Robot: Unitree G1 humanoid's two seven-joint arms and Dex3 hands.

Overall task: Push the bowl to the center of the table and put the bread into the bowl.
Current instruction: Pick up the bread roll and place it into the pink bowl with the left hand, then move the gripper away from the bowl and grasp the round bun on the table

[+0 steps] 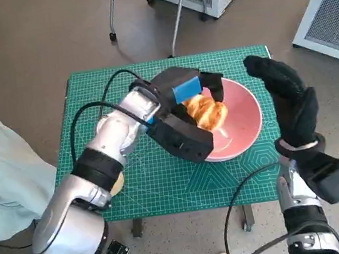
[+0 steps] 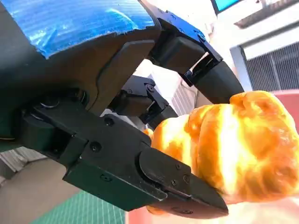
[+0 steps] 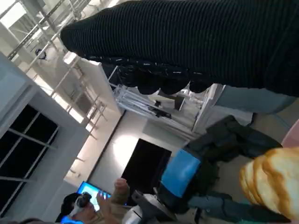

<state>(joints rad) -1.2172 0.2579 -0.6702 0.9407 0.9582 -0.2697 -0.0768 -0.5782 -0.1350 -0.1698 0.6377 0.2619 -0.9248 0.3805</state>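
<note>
One pink bowl (image 1: 245,123) on green cutting mat (image 1: 164,178), toward mat's right side. One bread (image 1: 206,111), golden, held over bowl's inside. Left hand (image 1: 187,115) pinches bread between black fingers (image 2: 187,186). Right hand (image 1: 289,100) just right of bowl, fingers extended, holding nothing. No readable writing; mat shows printed grid lines only.

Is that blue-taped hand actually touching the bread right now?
Touching. In the left wrist view the left hand's black fingers close round the bread, pressed against its crust with no gap.
</note>
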